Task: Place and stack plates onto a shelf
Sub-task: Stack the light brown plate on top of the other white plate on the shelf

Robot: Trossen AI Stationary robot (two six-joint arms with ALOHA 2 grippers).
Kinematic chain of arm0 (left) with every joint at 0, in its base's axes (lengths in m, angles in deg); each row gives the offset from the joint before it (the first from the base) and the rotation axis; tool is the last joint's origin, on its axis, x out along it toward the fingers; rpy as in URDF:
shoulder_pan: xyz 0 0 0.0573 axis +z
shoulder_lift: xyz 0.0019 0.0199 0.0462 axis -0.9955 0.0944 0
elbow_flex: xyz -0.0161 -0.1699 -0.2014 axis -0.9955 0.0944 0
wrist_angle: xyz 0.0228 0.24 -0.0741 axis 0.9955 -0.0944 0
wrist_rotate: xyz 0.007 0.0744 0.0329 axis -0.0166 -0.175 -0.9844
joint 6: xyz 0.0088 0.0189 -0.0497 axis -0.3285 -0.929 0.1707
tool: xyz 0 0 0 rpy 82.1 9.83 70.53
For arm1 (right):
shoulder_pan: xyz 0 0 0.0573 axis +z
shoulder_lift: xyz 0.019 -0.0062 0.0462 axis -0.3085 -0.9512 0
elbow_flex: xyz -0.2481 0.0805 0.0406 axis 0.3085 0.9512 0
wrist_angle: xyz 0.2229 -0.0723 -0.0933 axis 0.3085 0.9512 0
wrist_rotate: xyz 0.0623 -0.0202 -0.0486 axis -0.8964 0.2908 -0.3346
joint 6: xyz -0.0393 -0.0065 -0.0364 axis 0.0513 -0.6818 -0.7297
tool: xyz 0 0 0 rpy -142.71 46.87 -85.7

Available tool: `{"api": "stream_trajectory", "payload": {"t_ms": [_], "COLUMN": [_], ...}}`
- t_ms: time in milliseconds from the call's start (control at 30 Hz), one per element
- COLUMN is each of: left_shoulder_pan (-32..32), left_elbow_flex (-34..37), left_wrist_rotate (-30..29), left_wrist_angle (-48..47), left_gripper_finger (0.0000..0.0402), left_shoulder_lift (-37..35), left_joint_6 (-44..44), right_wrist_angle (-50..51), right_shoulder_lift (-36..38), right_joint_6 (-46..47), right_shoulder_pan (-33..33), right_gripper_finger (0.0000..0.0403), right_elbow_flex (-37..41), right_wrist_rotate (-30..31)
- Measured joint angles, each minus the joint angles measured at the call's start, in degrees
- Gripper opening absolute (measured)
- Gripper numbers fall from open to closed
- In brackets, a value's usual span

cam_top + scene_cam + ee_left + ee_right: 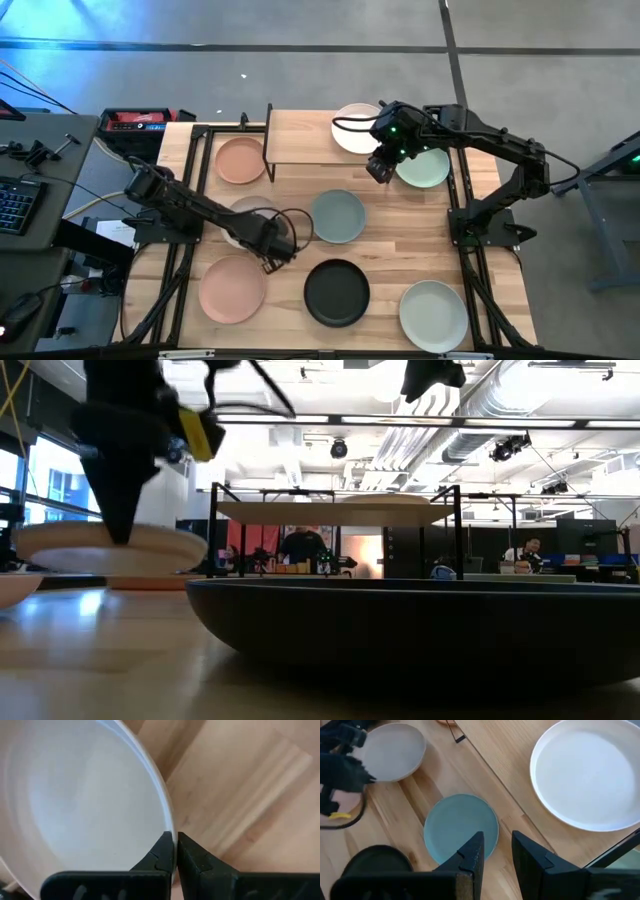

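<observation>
Pinching the rim of the grey plate [247, 220] left of the grey-blue plate [338, 216], left gripper [279, 250] is clamped for pickup, next probably lift toward the shelf [312, 145]; right gripper [378, 166], fingers parted and empty, hovers just beyond that grey-blue plate.

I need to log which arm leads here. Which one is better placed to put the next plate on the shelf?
Probably the left. The left gripper is shut on the rim of the pale plate near the table's middle. The right gripper hangs open and empty near the shelf, so it is closer but holds nothing.
</observation>
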Motion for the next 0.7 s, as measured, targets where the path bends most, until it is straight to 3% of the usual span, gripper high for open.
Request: {"api": "stream_trajectory", "payload": {"t_ms": [300,700], "left_shoulder_pan": [-4.78,-9.77], "left_elbow_flex": [-6.80,-15.03], "left_wrist_rotate": [-1.49,-8.44], "left_wrist_angle": [-8.64,-17.88], "left_gripper_finger": [0.0001,0.0001], "left_shoulder_lift": [-0.02,-0.02], "left_joint_6": [-8.38,-26.46], "right_wrist_angle": [0.00,0.00], "right_shoulder_lift": [0.00,0.00], "right_joint_6": [3.92,17.10], "right_shoulder_pan": [0.00,4.87], "right_gripper_finger": [0.0078,0.0078], "right_elbow_flex": [0.00,0.00], "right_wrist_rotate": [0.00,0.00]}}
